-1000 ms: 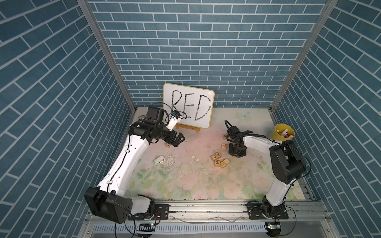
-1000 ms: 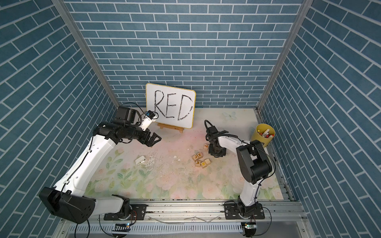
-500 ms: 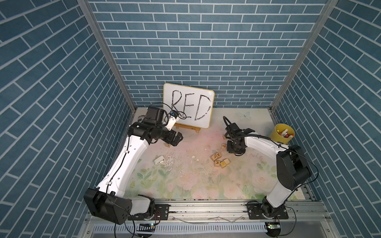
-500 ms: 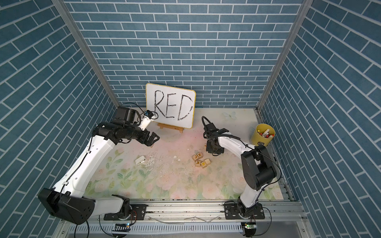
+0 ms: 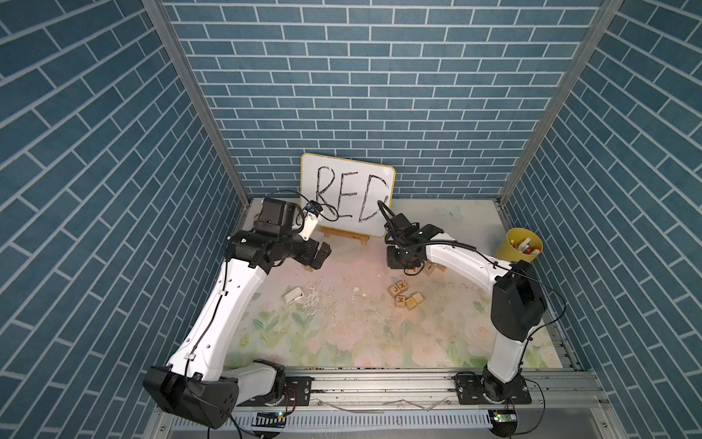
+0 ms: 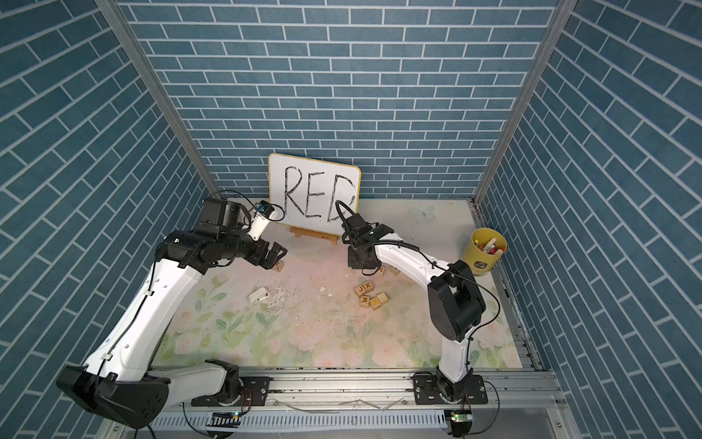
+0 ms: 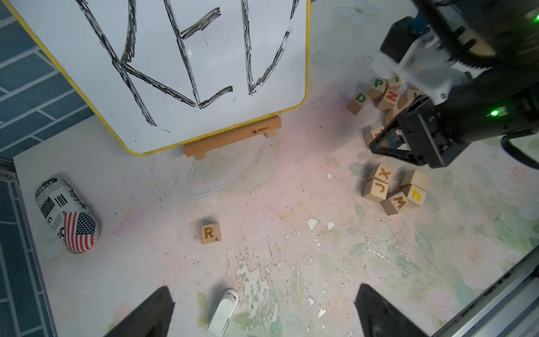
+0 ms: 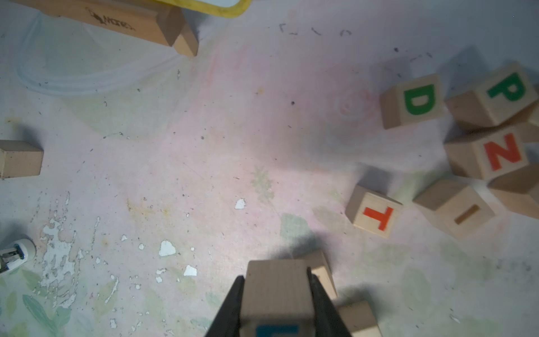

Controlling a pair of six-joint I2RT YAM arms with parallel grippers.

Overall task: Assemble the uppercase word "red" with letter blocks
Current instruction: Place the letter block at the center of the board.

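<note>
My right gripper (image 8: 275, 274) is shut on a pale wooden letter block (image 8: 277, 291) and holds it above the mat. One face shows a blue mark whose letter I cannot read. From the left wrist view the same gripper (image 7: 392, 143) hangs beside the block cluster. The green D block (image 8: 414, 100) lies at the cluster's edge, also seen as the D block (image 7: 359, 100). The R block (image 7: 210, 233) sits alone in front of the whiteboard stand. My left gripper (image 7: 264, 291) is open and empty above the mat, near the R block (image 6: 279, 266).
The whiteboard (image 5: 347, 197) with handwritten RED stands at the back. P, N, T blocks (image 8: 501, 154) lie by the D. Several J, X, M, h blocks (image 5: 404, 294) sit mid-mat. A white clip (image 7: 223, 312), a printed can (image 7: 67, 216) and a yellow cup (image 5: 518, 249) are also here.
The right arm has swung left and back toward the whiteboard with the block in its jaws. The left arm has barely moved.
</note>
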